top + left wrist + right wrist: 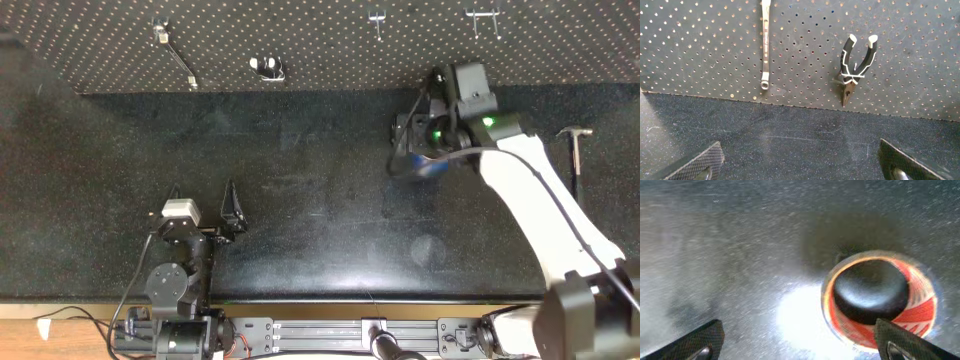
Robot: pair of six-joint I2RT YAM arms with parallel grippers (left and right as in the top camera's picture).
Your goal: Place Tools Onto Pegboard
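On the pegboard [320, 40] hang a silver wrench [176, 56] [765, 45] and black-and-white pliers [267, 68] [854, 67]. A hammer [575, 150] lies on the black table at the far right. My right gripper [418, 148] [800, 352] points down at the table near the pegboard's foot and is open. Just below it is a roll of tape with an open centre and a red inner ring, close to one finger [905, 342]; a blue edge [432, 170] shows there from above. My left gripper [228, 208] [800, 172] is open and holds nothing, low over the table's front left, facing the pegboard.
Two bare metal hooks [377, 20] [485, 20] stick out of the pegboard's upper right. The black table top [300, 180] stretches between the two arms. A wooden edge and cables run along the front below the arm bases.
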